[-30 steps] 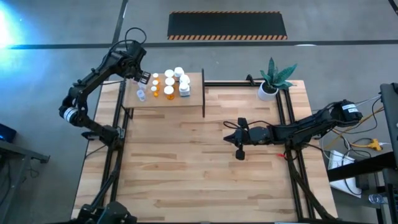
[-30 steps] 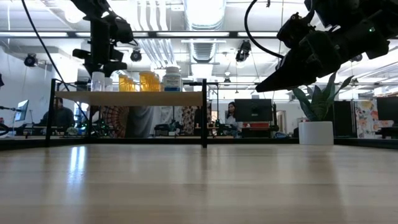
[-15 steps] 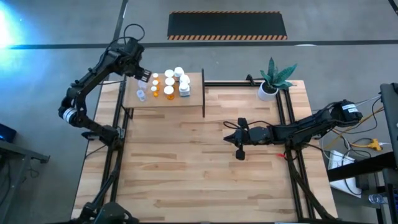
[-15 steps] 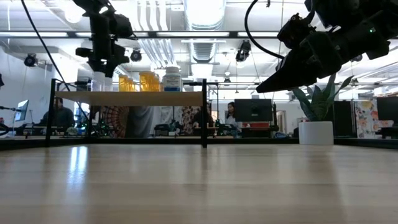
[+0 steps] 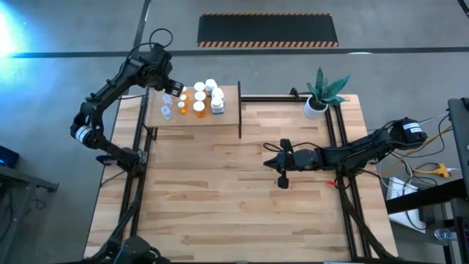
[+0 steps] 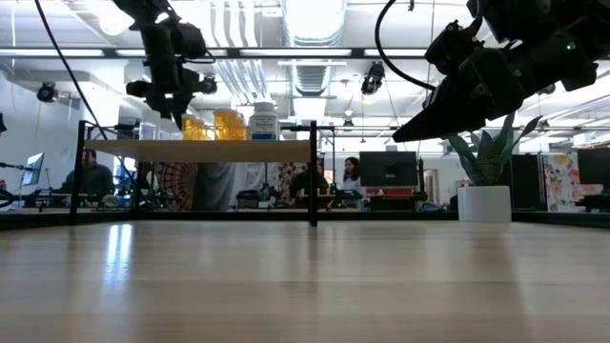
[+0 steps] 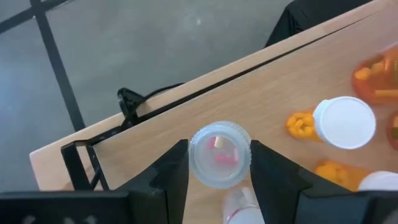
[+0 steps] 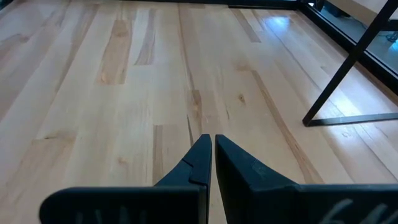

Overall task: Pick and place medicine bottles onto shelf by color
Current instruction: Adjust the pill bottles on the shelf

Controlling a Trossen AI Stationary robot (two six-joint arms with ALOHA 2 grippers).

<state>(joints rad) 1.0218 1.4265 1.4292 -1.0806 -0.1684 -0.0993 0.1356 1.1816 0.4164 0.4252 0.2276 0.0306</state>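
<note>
Left gripper: the left gripper [image 7: 219,163] hangs over the far-left part of the light wooden shelf board with black posts [image 5: 227,116], its two dark fingers [image 7: 171,174] pinching a small clear bottle with pink pills inside [image 7: 219,154].
Held bottle: it sits squarely between the fingers, seen end-on in the left wrist view, so its long axis runs upright and along the camera's line of sight. In the high view the gripper [image 5: 170,88] is above the shelf's back-left corner.
Bottles already placed: a cluster of orange-bodied, white-capped bottles [image 5: 198,99] and white bottles [image 5: 217,101] stands toward the shelf's middle; two more clear bottles stand together near the shelf's left edge, one in front of the other.
Key relation: bare shelf wood lies directly beneath the held bottle, with the orange group off to the side and the rear clear bottle close by. My read is that a descent beside that clear one would keep the colours grouped.
Nearer arm: the left, plainly; it is right over the shelf.
Right gripper: the right gripper [image 8: 209,158] waits with fingers pressed together and nothing in them, low over the planked wooden tabletop [image 5: 212,198], well apart from the shelf and past its dark upright divider [image 5: 239,110].
Risk: as I judge it, a tilted release could topple the bottle.
</note>
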